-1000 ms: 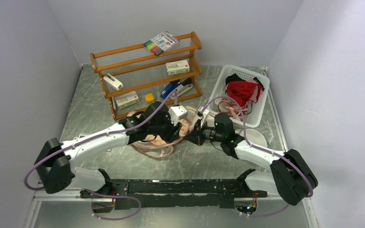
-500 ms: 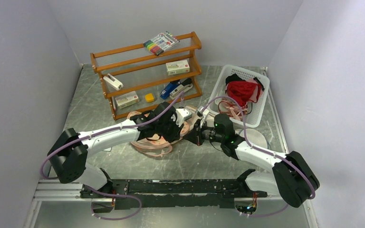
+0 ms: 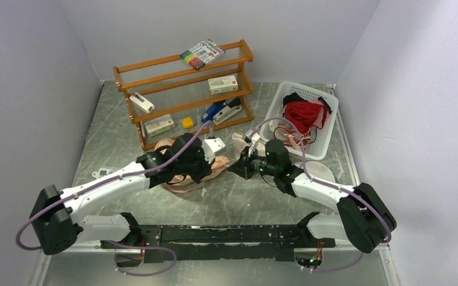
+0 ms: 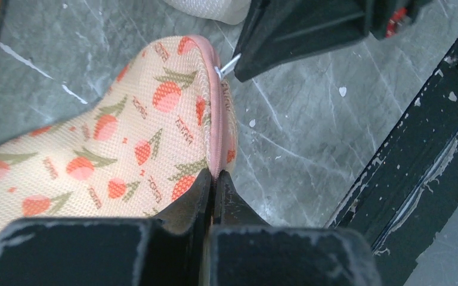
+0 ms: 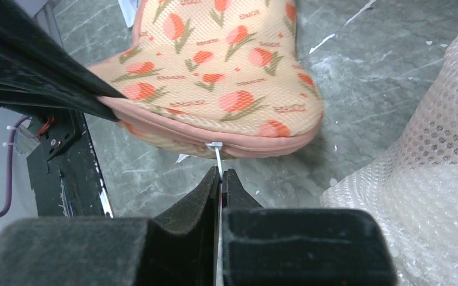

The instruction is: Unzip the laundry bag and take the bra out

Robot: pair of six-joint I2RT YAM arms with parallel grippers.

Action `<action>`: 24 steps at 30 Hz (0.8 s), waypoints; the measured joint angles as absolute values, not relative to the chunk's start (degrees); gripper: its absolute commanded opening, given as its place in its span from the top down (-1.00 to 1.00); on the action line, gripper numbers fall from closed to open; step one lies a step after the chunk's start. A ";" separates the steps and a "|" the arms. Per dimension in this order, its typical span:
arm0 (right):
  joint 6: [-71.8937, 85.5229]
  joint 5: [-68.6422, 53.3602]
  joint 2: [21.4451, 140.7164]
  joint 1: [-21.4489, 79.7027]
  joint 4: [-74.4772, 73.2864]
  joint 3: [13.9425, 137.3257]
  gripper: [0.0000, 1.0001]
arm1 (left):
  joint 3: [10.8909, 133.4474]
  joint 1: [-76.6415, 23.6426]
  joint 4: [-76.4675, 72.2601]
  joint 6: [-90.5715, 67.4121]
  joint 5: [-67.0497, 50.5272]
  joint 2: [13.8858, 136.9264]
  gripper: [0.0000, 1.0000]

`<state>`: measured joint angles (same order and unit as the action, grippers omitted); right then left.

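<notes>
Wooden rack (image 3: 185,98) stands toward the far edge of the table, left of centre. In front of it, about mid-table, lies the laundry bag (image 4: 125,137), peach-pink mesh with red-orange flower print and pink piping. Left gripper (image 4: 213,179) comes in from the left side, jaws closed tight on the piped rim of the bag's right end, no gap between the fingers. That end looks raised off the tabletop, with shadow under it in the right wrist view. Zipper pull (image 5: 217,156), a thin pale tab, sticks out of the seam just right of the left gripper's hold. Right gripper (image 5: 221,176) faces the left one, jaws pinched shut on the tab. How far the zip is open: cannot tell. Cream mesh cone (image 5: 417,179) rests on the table beside the right arm, apart from the bag. White basket (image 3: 328,128) sits at the far right corner, holding a red garment (image 3: 303,113).
</notes>
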<state>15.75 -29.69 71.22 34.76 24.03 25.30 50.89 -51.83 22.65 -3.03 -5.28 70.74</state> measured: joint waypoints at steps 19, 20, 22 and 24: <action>15.90 -30.52 78.37 34.61 28.08 29.32 1.00 | 46.30 -51.83 22.20 2.31 -0.19 48.82 0.86; 15.97 -30.50 78.81 34.61 28.23 29.32 1.00 | 46.28 -51.83 21.69 2.46 0.08 48.42 0.87; 16.10 -30.48 79.55 34.63 28.75 29.32 1.00 | 46.28 -51.83 20.32 2.87 0.54 47.55 0.86; 16.32 -30.48 80.07 34.65 29.69 29.32 1.00 | 46.28 -51.83 19.07 3.36 0.71 46.94 0.87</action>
<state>16.32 -30.48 80.07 34.65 29.69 29.32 46.28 -51.83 19.07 3.36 0.71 46.94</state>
